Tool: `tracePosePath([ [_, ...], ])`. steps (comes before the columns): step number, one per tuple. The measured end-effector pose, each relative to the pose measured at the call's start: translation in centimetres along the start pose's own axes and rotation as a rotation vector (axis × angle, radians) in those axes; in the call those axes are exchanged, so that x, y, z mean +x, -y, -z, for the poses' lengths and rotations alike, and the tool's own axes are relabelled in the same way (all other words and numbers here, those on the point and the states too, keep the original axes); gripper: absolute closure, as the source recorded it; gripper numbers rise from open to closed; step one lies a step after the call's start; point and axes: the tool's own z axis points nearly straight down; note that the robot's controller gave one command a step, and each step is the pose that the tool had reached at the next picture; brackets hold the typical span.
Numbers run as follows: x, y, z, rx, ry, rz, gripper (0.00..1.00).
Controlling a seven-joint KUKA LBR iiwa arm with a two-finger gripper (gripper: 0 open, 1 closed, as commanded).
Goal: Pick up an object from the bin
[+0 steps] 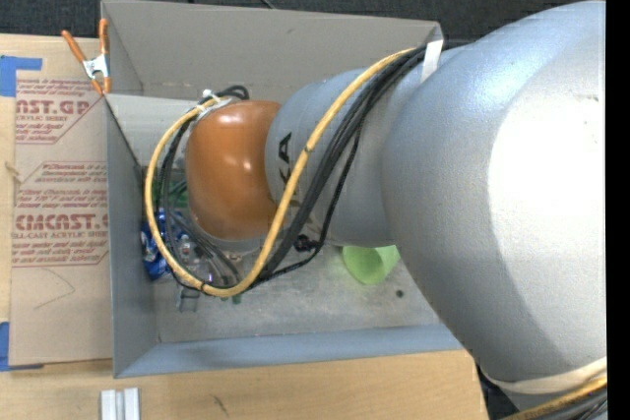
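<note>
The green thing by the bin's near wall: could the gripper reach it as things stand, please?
Probably, but not from here. The green thing lies on open floor, partly under the arm. The gripper is at the bin's left beside a blue thing, so it must shift across.

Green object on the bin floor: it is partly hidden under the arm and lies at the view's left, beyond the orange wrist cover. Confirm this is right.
Not right on the side. The camera view shows the green object partly hidden under the arm, but it lies to the view's right of the orange wrist cover, toward the bin's near wall.
</note>
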Motion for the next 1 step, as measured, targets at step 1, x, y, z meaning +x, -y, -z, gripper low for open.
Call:
tracePosePath([
  [1, 0.1, 0.07, -0.41, 0.003, -0.005, 0.0, 0.0],
])
